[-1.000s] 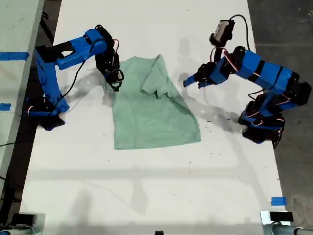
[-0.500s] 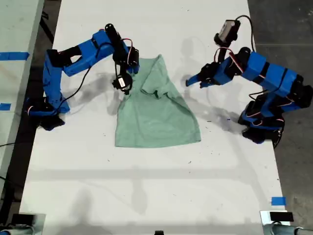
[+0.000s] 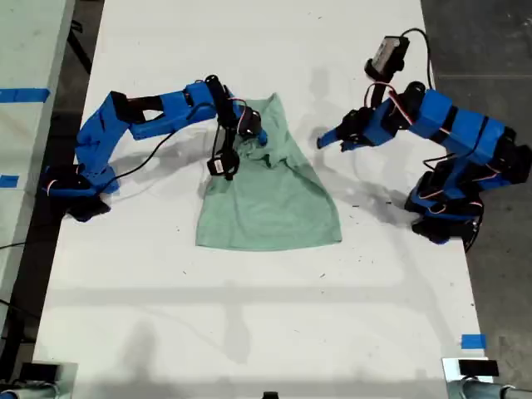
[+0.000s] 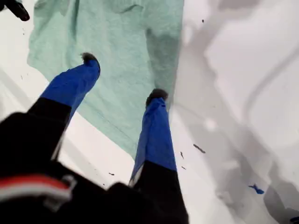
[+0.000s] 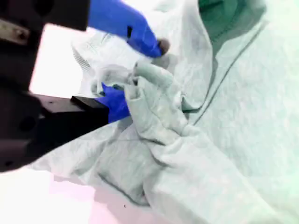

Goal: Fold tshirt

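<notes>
A bunched fold of the tshirt (image 5: 163, 121) lies at the open fingers of my second end effector (image 5: 140, 70); my first end effector (image 4: 122, 77) is held spread above the worktop (image 3: 249, 332).

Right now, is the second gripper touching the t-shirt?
Touching. In the second wrist view, my second gripper has bunched fabric of the t-shirt between its blue fingers, one finger pressed under a fold. The exterior view agrees: the gripper sits on the shirt's upper part.

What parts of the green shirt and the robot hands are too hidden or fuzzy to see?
- Exterior view: my second gripper sits on the tshirt, hiding the fold beneath and its own jaws.
- Second wrist view: bunched cloth covers the lower finger; glare washes out the table.
- First wrist view: the tshirt's far end is cut off; my first gripper is open above it.
</notes>
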Controlling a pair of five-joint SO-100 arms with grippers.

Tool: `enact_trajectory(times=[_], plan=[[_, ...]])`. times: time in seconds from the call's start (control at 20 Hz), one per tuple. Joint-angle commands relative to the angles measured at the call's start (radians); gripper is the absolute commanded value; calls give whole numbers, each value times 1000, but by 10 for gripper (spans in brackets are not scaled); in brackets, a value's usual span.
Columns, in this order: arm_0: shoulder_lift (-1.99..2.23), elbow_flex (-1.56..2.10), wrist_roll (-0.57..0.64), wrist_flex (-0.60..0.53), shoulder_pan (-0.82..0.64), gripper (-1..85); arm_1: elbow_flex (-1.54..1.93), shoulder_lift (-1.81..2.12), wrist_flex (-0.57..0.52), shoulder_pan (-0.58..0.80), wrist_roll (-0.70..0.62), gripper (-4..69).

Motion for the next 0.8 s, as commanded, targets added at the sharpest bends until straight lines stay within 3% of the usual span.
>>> enact_trajectory(times=[0.0, 0.2, 0.35, 0.6, 0.75], plan=[[140, -38, 5, 94, 11, 252, -3, 48, -17, -14, 12, 212], [402, 25, -15, 357, -51, 270, 23, 60, -20, -18, 2, 221], [626, 193, -44, 460, -69, 272, 57, 74, -20, -37, -9, 233], [1106, 856, -192, 267, 38, 246, 143, 124, -51, -143, -52, 245], [1230, 1112, -336, 179, 172, 241, 278, 143, -137, -250, -49, 246]])
